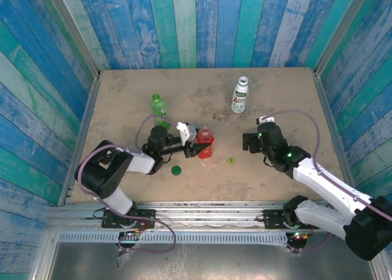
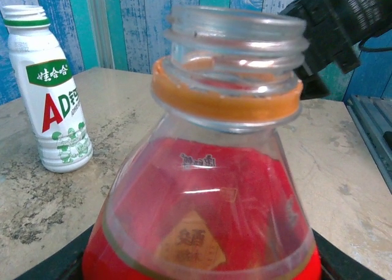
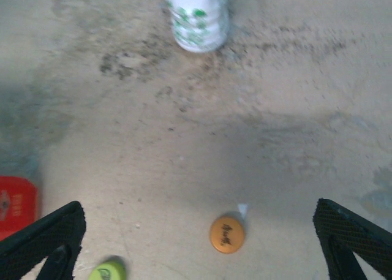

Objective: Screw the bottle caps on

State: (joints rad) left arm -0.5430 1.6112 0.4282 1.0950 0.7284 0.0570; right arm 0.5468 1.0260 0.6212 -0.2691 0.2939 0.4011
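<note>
my left jaws: clamped on red bottle (image 2: 202,219) | my right jaws: wide open, orange cap (image 3: 226,234) on counter (image 3: 275,108) between them

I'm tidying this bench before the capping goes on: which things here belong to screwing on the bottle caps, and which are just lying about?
Belongs to the job:
red bottle, clear green bottle, white labelled bottle, dark green cap, yellow-green cap, orange cap.

Just lying about:
small white scrap beside the orange cap.
</note>
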